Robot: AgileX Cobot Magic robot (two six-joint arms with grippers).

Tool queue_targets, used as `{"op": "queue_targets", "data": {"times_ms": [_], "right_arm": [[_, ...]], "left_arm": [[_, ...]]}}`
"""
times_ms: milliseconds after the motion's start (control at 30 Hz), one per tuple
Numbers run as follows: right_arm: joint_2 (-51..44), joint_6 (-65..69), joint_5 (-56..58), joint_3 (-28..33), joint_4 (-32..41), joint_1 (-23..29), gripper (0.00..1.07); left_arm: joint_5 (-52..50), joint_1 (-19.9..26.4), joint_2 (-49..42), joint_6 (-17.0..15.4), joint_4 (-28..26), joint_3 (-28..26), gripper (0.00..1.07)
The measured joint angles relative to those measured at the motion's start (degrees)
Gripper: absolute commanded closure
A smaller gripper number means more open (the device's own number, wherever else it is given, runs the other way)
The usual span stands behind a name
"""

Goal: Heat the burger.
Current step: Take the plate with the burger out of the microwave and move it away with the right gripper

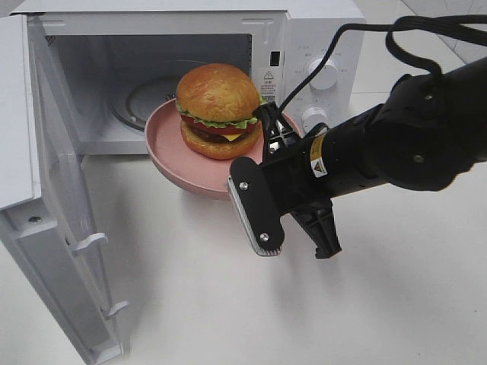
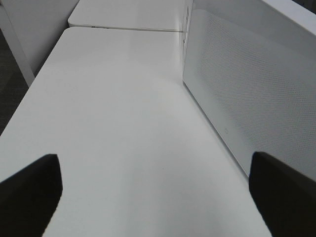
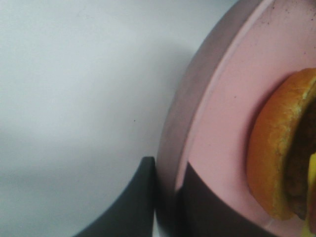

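The burger (image 1: 218,110), with a golden bun, lettuce, tomato and a dark patty, stands on a round pink plate (image 1: 163,152). My right gripper (image 1: 259,171) is shut on the plate's near right rim. It holds the plate above the table, just in front of the open microwave (image 1: 190,30). The right wrist view shows my right gripper (image 3: 165,202) with a finger on each side of the plate's rim (image 3: 197,98), and the burger's bun (image 3: 276,148) beside it. My left gripper (image 2: 158,197) is open and empty over the bare table; it is out of the exterior view.
The microwave door (image 1: 46,190) hangs wide open at the left. A glass turntable (image 1: 144,95) lies inside the cavity. Two knobs (image 1: 323,74) sit on the right panel. A white perforated panel (image 2: 237,89) stands beside my left gripper.
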Motion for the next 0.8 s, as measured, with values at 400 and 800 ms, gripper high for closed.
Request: {"op": "queue_targets", "data": {"times_ms": [400, 800], "right_arm": [[-11.86, -0.06, 1.26, 8.65, -0.34, -0.11, 1.07], [-25.50, 2.69, 11.34, 16.67, -2.12, -0.11, 1.07]], "left_arm": [[0.00, 0.00, 0.00, 0.00, 0.00, 0.00, 0.09], [0.00, 0.00, 0.00, 0.00, 0.00, 0.00, 0.09]]}}
